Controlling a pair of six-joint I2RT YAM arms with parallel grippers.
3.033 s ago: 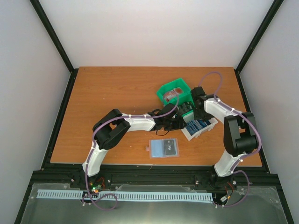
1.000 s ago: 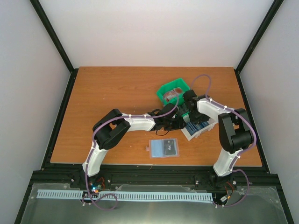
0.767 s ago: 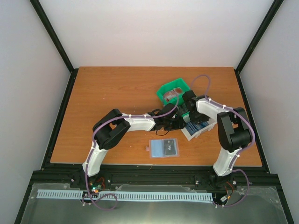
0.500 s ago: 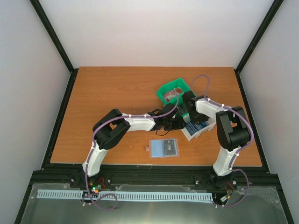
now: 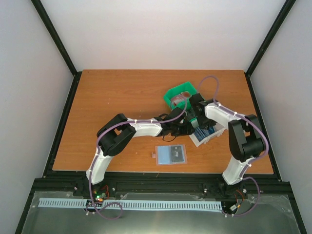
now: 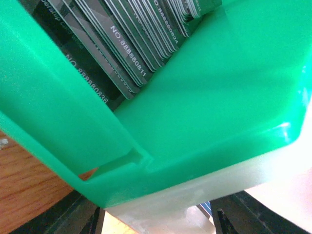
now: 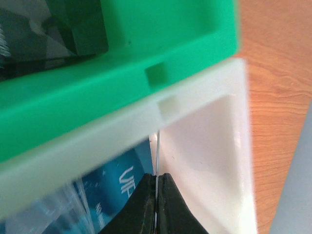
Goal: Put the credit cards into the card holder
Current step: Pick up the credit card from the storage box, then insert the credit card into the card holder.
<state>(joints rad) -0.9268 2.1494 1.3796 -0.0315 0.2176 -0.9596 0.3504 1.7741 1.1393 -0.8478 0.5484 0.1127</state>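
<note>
The card holder (image 5: 170,155) lies open and flat near the front, its grey-blue inside up, away from both arms. Credit cards stand in a green-and-white tray (image 5: 181,94). Dark grey-teal cards (image 6: 122,48) fill the green part and blue cards (image 7: 117,187) sit in the white compartment (image 7: 209,126). My right gripper (image 7: 156,183) (image 5: 197,122) is down in that compartment, shut on the edge of one thin card (image 7: 158,146) seen edge-on. My left gripper (image 6: 156,222) (image 5: 187,127) stands open beside the tray, its fingers (image 6: 243,219) either side of the tray's white lower corner.
The tray sits right of centre between the two wrists, which are close together there. Bare wooden table (image 5: 112,97) lies to the left and behind. Black frame rails (image 5: 63,122) border the table, with white walls beyond.
My right gripper has closed onto the card in the white compartment, and the right arm's elbow has shifted slightly. The left arm and the card holder have not moved.
</note>
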